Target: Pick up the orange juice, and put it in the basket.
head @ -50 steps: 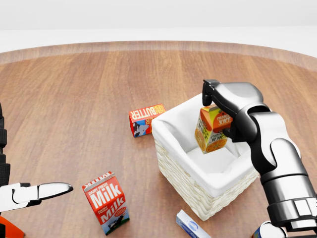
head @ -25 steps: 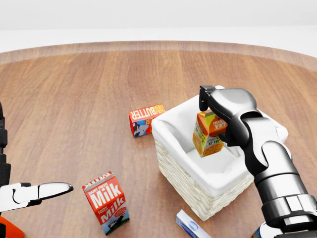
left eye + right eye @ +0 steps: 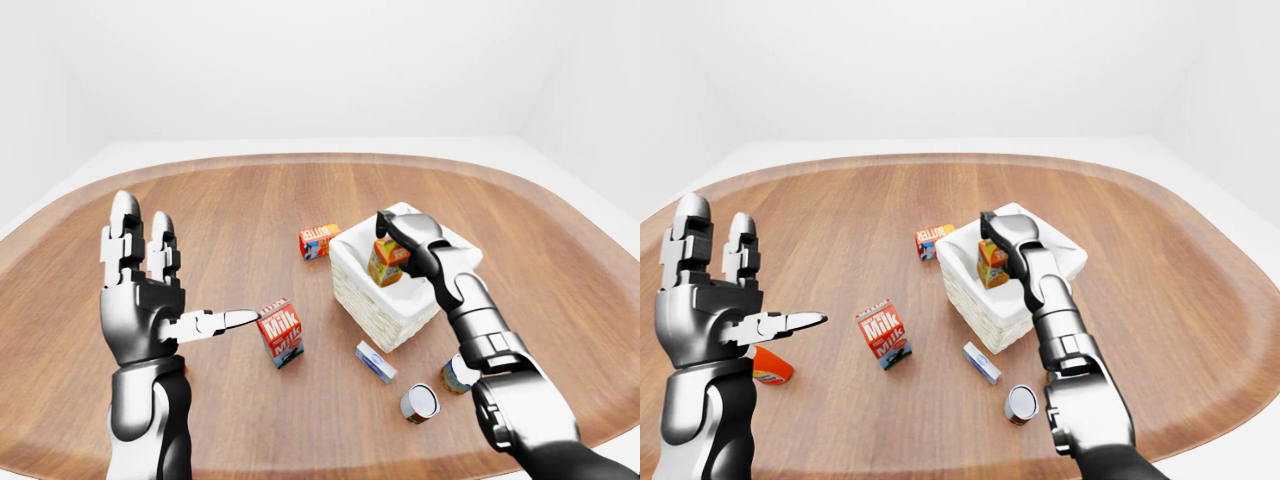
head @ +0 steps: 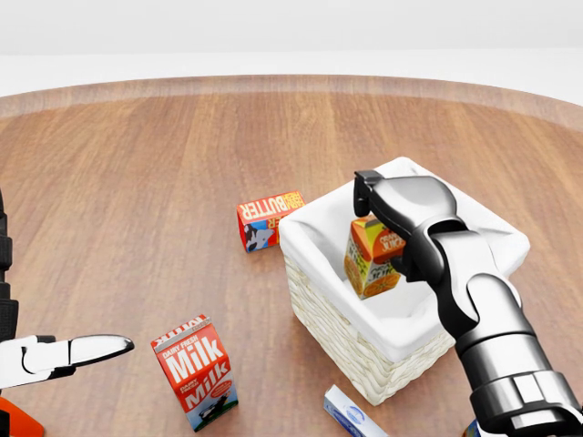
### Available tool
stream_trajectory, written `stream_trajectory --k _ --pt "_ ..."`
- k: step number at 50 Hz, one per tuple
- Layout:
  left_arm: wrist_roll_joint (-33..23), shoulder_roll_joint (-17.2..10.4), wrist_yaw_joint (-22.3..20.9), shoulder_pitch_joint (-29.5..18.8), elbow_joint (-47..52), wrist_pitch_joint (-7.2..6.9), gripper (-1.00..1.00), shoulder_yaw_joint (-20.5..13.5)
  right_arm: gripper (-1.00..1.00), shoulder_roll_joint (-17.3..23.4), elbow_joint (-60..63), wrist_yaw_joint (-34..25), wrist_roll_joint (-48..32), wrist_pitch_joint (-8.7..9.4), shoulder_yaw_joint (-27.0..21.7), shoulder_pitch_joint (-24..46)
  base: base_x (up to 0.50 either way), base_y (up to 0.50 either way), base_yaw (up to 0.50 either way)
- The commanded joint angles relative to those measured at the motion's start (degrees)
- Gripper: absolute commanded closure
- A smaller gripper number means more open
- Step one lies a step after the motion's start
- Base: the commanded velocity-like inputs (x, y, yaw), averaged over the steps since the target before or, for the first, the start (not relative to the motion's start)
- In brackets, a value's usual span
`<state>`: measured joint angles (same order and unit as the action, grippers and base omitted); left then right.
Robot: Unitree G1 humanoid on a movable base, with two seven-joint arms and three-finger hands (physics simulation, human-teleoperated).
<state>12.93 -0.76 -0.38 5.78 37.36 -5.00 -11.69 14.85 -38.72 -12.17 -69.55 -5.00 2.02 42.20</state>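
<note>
A wide, rounded wooden table [image 3: 260,190] filled the room under white walls. Toward its right side stood a white woven basket [image 4: 351,332] with a pale cloth lining. The robot's right hand [image 4: 393,211] reached over the basket's rim, its fingers closed around the orange juice [image 4: 370,256], a small orange carton that hung tilted inside the basket's opening; whether it touched the lining could not be told. The left hand [image 3: 145,290] was raised at the left of the left-eye view, well apart from everything, fingers spread upward and thumb pointing sideways, holding nothing. A red and white milk carton [image 4: 195,371] stood upright near the table's middle. A butter box [image 4: 270,218] lay just beside the basket's upper left. A small blue and white box [image 3: 375,361] lay flat below the basket, and a tin can [image 3: 420,402] lay on its side near it.
</note>
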Motion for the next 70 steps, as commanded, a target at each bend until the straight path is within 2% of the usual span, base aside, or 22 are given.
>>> stream_trajectory --k 1,22,32,40,41,47,70 --pt "0.06 0.01 0.04 -0.03 0.06 0.0 -1.0 -0.06 1.0 -0.64 0.65 3.0 -2.63 0.0 0.16 -0.15 0.0 0.0 0.0" --pt "0.06 0.0 0.04 -0.01 -0.04 0.0 -1.0 -0.03 1.0 -0.22 -3.23 5.95 -4.45 0.0 0.52 1.52 0.0 0.0 0.0" --pt "0.05 -0.01 0.04 -0.01 -0.05 0.0 -1.0 -0.03 1.0 -0.14 -7.77 10.71 -6.84 0.0 1.26 3.45 0.0 0.0 0.0" --pt "0.07 0.0 0.05 -0.01 -0.05 0.0 -1.0 -0.04 1.0 -0.28 -8.74 11.6 -6.92 0.0 1.33 3.68 0.0 0.0 0.0" --pt "0.06 -0.01 0.04 -0.01 -0.05 0.0 -1.0 -0.03 1.0 -0.37 -11.11 13.61 -7.02 0.0 1.44 4.36 0.0 0.0 0.0" --pt "0.06 -0.02 0.04 -0.01 -0.04 0.0 -1.0 -0.03 1.0 -0.81 -14.15 16.63 -7.37 0.0 2.2 4.46 0.0 0.0 0.0" --pt "0.08 0.0 0.05 -0.01 -0.04 0.0 -1.0 -0.04 1.0 -1.62 -19.08 21.15 -8.06 0.0 3.32 5.25 0.0 0.0 0.0"
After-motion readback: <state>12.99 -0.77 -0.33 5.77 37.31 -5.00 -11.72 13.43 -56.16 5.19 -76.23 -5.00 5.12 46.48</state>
